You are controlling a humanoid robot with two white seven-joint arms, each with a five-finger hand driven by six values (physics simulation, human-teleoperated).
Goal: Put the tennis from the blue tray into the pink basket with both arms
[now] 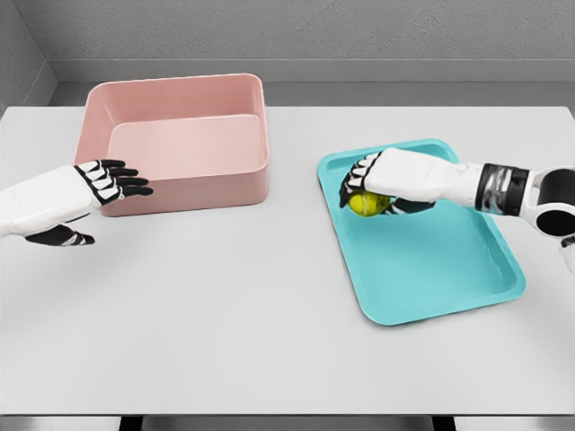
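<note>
right robot hand [373, 184] curled on tennis ball [367, 204] in blue tray [449, 269] | left robot hand [108, 182] spread beside pink basket [243, 175] | transfer pending

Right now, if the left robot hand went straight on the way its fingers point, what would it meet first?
Probably the pink basket: the left robot hand, fingers spread, points right at its near wall. Depth is unclear, so it might pass just in front.

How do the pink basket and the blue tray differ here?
The pink basket has tall walls; the blue tray has only a low rim. The pink basket holds nothing visible; the blue tray carries the tennis ball, gripped by the right hand. Both are rectangular and sit on the table.
</note>
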